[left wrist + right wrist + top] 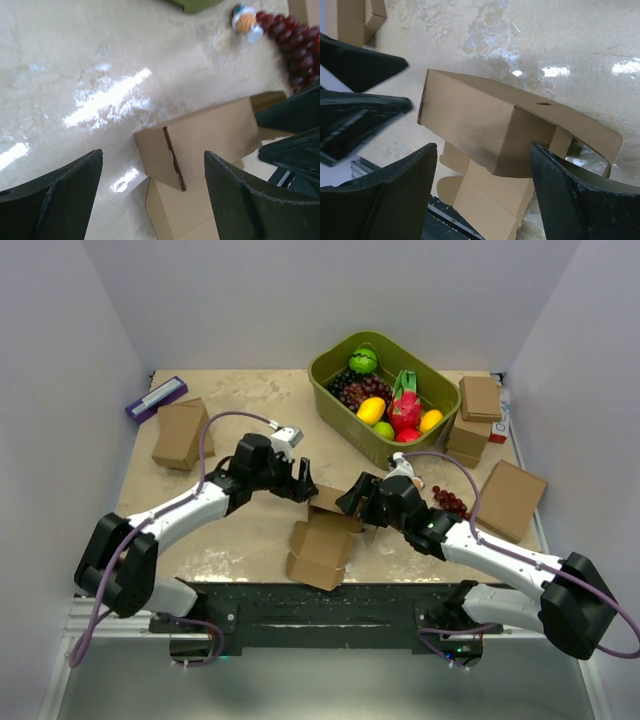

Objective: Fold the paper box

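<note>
Your paper box sits half-folded on the table near its front edge, between both arms. Your left fingers and right fingers stand spread around it, seemingly gripping nothing.

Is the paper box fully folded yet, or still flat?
Half-folded: the paper box is raised into a box shape with one end open, and its near flaps lie unfolded on the table.

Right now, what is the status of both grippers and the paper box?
Left gripper open, right gripper open, both straddling the paper box, neither clamping. Box half-folded, near flaps flat. Grapes close by, right side.
</note>
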You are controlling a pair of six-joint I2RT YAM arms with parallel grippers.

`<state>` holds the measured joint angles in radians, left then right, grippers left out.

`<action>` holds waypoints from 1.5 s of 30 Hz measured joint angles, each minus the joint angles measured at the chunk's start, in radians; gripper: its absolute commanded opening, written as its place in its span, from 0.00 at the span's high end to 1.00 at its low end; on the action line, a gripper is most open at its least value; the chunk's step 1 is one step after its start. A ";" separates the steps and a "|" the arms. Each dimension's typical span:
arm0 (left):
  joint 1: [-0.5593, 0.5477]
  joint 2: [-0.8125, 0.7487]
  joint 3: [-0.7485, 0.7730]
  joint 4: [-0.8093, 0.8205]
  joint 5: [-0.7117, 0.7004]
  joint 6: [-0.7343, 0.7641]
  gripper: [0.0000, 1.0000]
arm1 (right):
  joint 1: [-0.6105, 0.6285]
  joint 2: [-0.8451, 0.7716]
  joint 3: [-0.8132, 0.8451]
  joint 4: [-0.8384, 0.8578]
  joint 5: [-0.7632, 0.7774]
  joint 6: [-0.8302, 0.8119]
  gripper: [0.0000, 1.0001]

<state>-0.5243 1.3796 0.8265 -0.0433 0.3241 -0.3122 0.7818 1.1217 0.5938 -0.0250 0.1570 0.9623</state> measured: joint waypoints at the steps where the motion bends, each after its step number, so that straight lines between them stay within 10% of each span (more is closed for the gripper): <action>1: 0.000 0.023 0.000 -0.002 0.015 0.003 0.18 | -0.003 0.000 -0.002 0.009 0.000 0.004 0.24; 13: 0.001 0.082 -0.055 0.090 0.179 -0.013 0.43 | -0.065 0.064 -0.079 0.161 -0.079 0.046 0.40; 35: 0.007 -0.012 -0.171 0.132 0.249 -0.089 0.45 | -0.116 0.204 -0.096 0.441 -0.239 0.124 0.67; 45: 0.007 -0.012 -0.170 0.129 0.248 -0.086 0.43 | -0.115 0.153 -0.114 0.393 -0.223 0.108 0.20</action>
<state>-0.5175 1.3678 0.6563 0.0856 0.5724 -0.3985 0.6666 1.2747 0.4797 0.3683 -0.0658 1.0706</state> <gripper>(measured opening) 0.552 0.731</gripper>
